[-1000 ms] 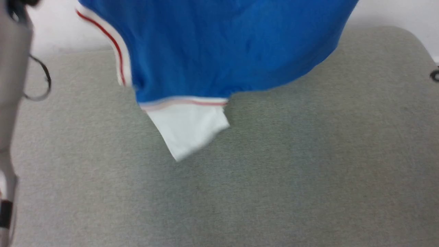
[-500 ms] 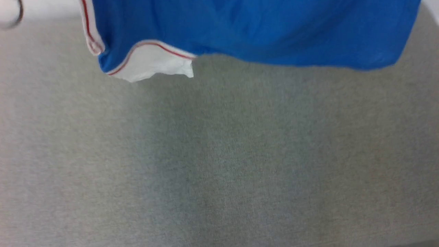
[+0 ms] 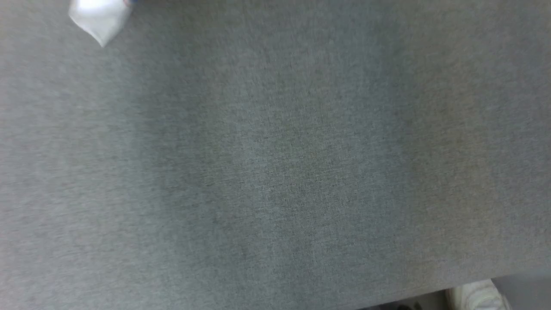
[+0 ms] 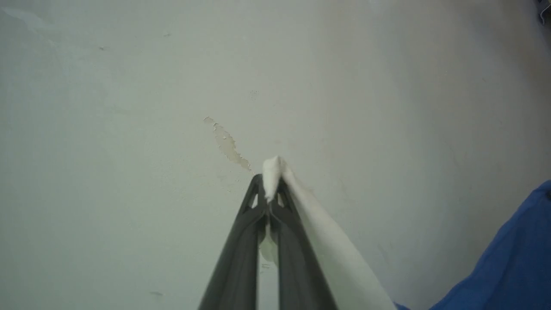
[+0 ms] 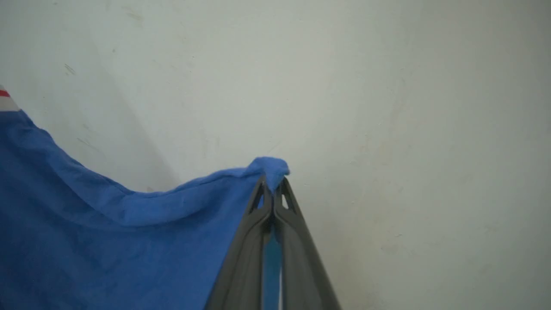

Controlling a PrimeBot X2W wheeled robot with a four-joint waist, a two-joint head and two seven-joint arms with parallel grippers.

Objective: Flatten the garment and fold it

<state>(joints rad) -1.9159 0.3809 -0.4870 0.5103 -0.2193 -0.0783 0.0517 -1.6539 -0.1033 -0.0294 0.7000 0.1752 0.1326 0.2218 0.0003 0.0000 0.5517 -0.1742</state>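
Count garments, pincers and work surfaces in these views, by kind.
Garment: 1
Pincers: 2 (left pincer shut on a white part, right pincer shut on a blue edge)
Grey surface: 1
Total: 4

Poking in at the top left corner, a blurred white tip of the garment (image 3: 100,19), against the grey cloth surface (image 3: 275,163); peeking past its lower right edge, a pale rumpled thing (image 3: 478,297).
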